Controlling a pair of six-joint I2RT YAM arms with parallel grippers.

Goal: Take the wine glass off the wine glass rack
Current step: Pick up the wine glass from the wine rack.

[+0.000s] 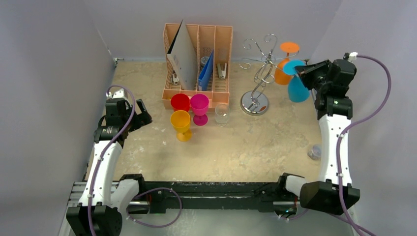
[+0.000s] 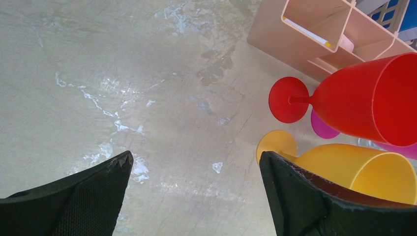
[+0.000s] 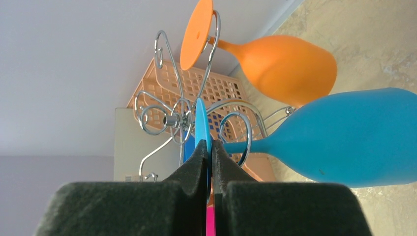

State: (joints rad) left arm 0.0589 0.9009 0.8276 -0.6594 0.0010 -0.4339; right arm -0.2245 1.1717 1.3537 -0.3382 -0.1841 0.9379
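The silver wire wine glass rack (image 1: 255,73) stands on its round disc base at the back right. An orange wine glass (image 1: 282,69) and a blue wine glass (image 1: 296,81) hang upside down from its arms. My right gripper (image 1: 302,69) is shut on the flat foot of the blue wine glass (image 3: 202,125); its stem passes through a wire loop and its bowl (image 3: 354,137) hangs to the right. The orange glass (image 3: 280,64) hangs just behind. My left gripper (image 1: 140,115) is open and empty above the table at the left, fingers (image 2: 305,196) wide apart.
A peach slotted desk organiser (image 1: 196,64) stands at the back centre. Red (image 1: 180,102), magenta (image 1: 199,108) and yellow (image 1: 181,124) goblets and a clear glass (image 1: 222,114) stand in front of it. A small grey cap (image 1: 314,151) lies by the right arm.
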